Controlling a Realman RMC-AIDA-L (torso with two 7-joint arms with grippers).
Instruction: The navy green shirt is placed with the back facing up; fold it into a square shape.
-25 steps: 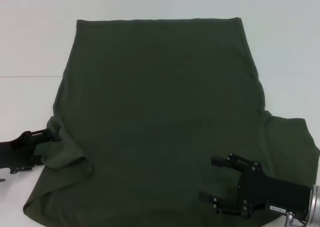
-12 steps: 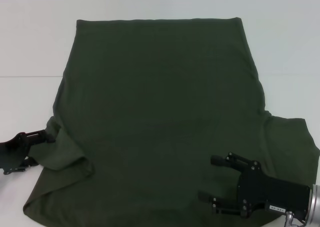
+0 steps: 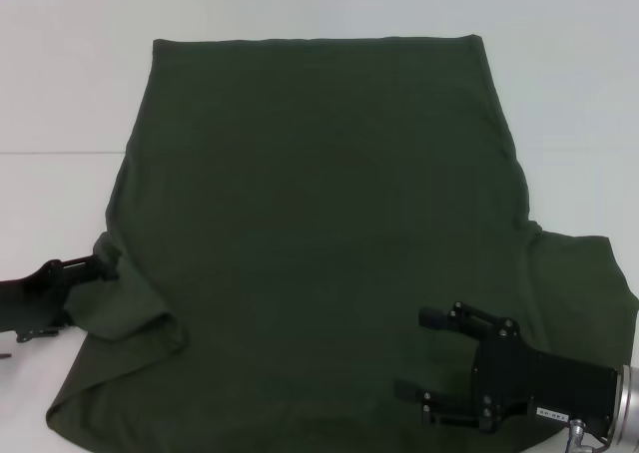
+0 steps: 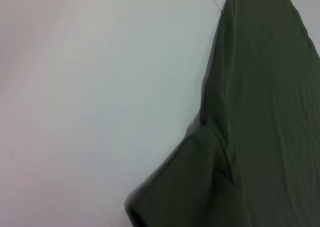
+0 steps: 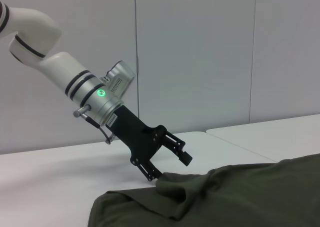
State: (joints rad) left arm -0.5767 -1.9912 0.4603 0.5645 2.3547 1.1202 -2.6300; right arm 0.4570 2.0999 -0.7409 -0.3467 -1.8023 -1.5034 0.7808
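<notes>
A navy green shirt (image 3: 319,233) is lying flat on the white table (image 3: 60,94) while the left gripper (image 5: 172,162), fingers spread, is nudging its bunched sleeve, risking a slipped grasp; the right gripper (image 3: 424,358) is hovering spread above the shirt.

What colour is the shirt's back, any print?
Plain dark olive green, no print visible on the navy green shirt; the head view shows it best.
</notes>
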